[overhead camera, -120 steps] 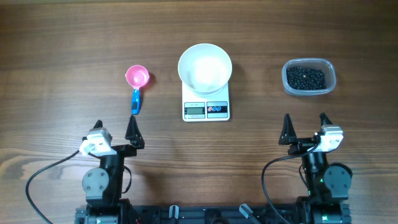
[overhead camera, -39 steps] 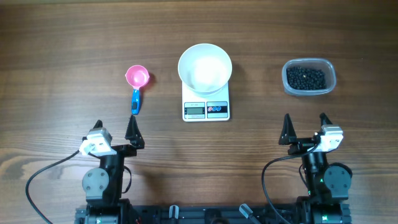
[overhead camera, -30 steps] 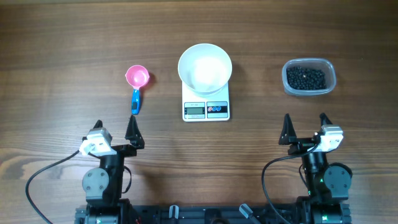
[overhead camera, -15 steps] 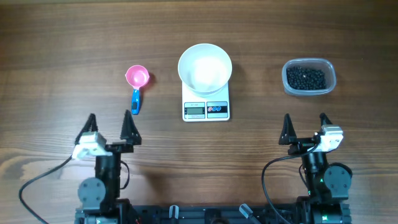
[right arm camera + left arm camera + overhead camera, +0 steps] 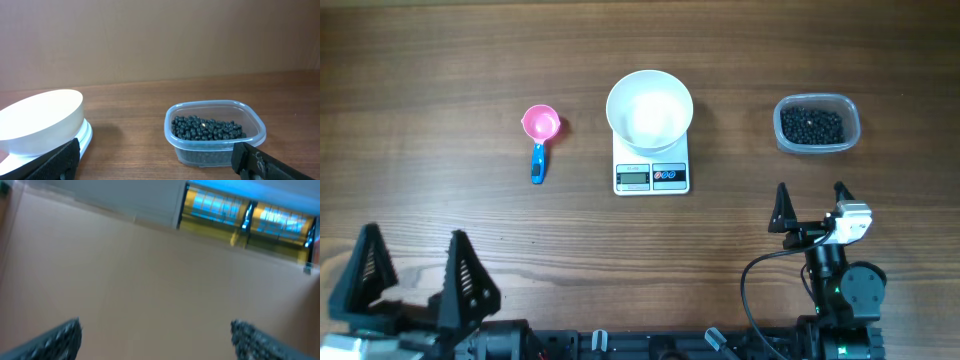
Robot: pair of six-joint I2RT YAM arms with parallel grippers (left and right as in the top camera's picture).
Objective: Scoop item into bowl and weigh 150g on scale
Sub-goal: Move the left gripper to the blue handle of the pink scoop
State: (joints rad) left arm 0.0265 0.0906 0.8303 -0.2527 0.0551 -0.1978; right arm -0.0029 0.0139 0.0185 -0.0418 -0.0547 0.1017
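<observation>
My left claw stood released and empty, jaws spread wide, raised high off the wooden table near the 7 o'clock corner of the overhead view. Its wrist camera was tilted up and blurred, showing only wall, so it gave me no aim. My right claw was likewise released and empty, parked low.

From the left claw, the pink plastic measuring scoop with its blue handle lay at about 1 o'clock, well apart. The round white bowl sat on the small white digital scale at 3 o'clock of the scoop, and looked empty. The clear plastic tub of tiny black beans lay at 3 o'clock of the bowl and 12 o'clock of the right claw.

I judged the step in hand to be fetching the scoop. To do it well I needed to tip the wrist down until the scoop came into its view. Then I would bring the jaws across the narrow handle, near its free end, with the cup kept level and clear of the fingers.

Against half a second before, the left claw had lifted and swung out toward 7 o'clock. It had then stood at 7 to 8 o'clock of the handle. The right claw, scoop, bowl, scale and tub had not moved.
</observation>
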